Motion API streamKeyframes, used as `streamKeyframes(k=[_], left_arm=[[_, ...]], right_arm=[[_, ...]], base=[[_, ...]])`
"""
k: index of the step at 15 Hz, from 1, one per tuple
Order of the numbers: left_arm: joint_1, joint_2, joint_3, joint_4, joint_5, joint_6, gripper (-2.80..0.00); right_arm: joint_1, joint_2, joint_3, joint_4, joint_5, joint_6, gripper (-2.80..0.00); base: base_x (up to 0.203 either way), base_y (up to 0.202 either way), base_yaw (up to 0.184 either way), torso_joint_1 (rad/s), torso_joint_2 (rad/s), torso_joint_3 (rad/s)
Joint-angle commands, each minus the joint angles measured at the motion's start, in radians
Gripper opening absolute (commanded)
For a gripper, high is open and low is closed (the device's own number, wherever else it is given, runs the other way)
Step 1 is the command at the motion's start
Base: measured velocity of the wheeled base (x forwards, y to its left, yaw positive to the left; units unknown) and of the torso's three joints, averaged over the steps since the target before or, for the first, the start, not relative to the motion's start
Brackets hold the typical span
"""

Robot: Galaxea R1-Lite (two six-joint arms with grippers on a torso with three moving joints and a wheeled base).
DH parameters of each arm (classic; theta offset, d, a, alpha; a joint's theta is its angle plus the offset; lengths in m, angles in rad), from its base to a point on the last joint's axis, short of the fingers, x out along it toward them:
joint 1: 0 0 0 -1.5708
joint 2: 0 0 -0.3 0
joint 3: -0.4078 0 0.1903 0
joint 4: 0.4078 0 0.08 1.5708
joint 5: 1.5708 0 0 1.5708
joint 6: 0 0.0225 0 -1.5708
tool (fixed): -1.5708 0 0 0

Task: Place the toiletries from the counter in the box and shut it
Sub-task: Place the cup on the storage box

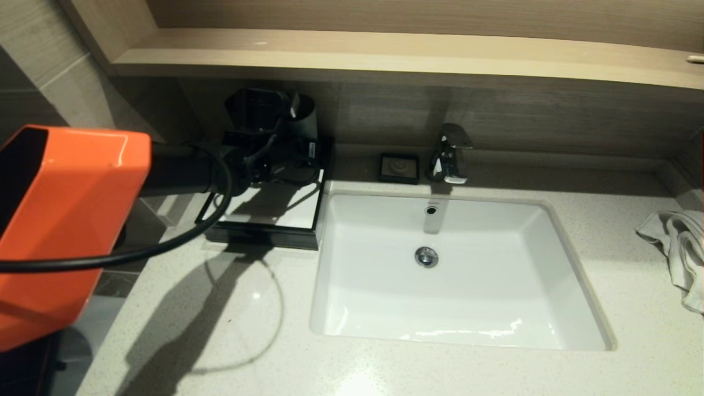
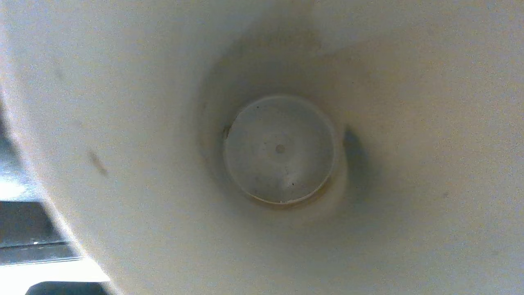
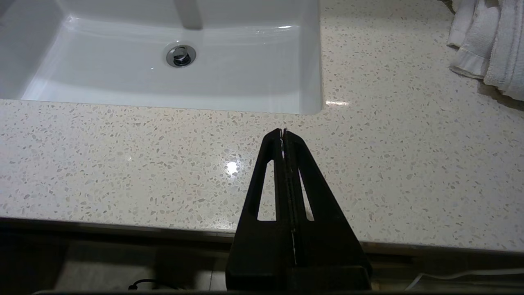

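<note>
Orange casing of the left arm (image 1: 60, 220) fills the near left of the head view, with a black cable (image 1: 165, 247) looping off it. From there the dark forearm reaches to the back left corner of the counter (image 1: 220, 330), where the left gripper (image 1: 275, 157) hangs over the box (image 1: 275, 212). The box is low and black with a white top panel. It sits at the counter's back edge, just beside the left rim of the basin (image 1: 352, 308), and its drawer front faces the near edge. A grey cup (image 1: 306, 118) stands up at the back of the box, right against the gripper. The left wrist view looks straight down into the cup (image 2: 280, 149), whose pale wall and round bottom fill nearly all of it. The gripper seems to have the cup, but whether it is clenched on it or released cannot be told.

Right gripper (image 3: 283, 133) is parked above the counter's near edge, in front of the basin's right corner, with its jaws pressed together on nothing.

Behind the basin stand a tap (image 1: 451, 154) and a small black soap dish (image 1: 399, 168). A white towel (image 1: 679, 247) lies crumpled at the right edge
</note>
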Motion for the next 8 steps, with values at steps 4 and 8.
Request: streamKeyframes(k=[4,8], left_arm=[[-0.002,0.013,-0.001,-0.008,0.011,0.012,-2.80],[-0.005,0.013,-0.001,-0.009,0.020,0.012,-2.80]], right_arm=[[-0.001,0.000,0.000,0.000,0.001,-0.001,-2.80],[0.000,0.000,0.000,0.000,0.001,-0.001,-2.80]], base=[[0.000,0.000,0.000,0.000,0.00,0.000],[0.000,0.000,0.000,0.000,0.00,0.000]])
